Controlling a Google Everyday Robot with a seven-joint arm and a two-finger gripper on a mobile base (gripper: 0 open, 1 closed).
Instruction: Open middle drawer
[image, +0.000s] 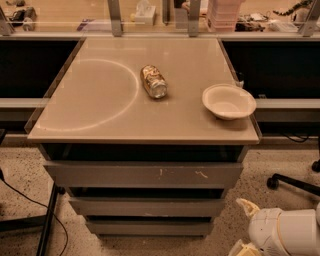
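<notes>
The middle drawer (147, 206) is a plain grey flat front, shut, between the taller scratched top drawer (142, 175) and the narrow bottom drawer (150, 228) of the cabinet under the beige tabletop (100, 100). My gripper (243, 227) is low at the bottom right, just right of the cabinet's lower corner and at about the height of the middle and bottom drawers. Its two cream fingers (247, 205) stand apart, open and empty, touching no drawer. The white wrist (282, 232) sits behind them.
A can (153, 81) lies on its side on the tabletop and a white bowl (228, 101) sits near the right edge. A chair base with castors (295, 182) is on the floor at right. A dark stand leg and cable (47, 220) are at left.
</notes>
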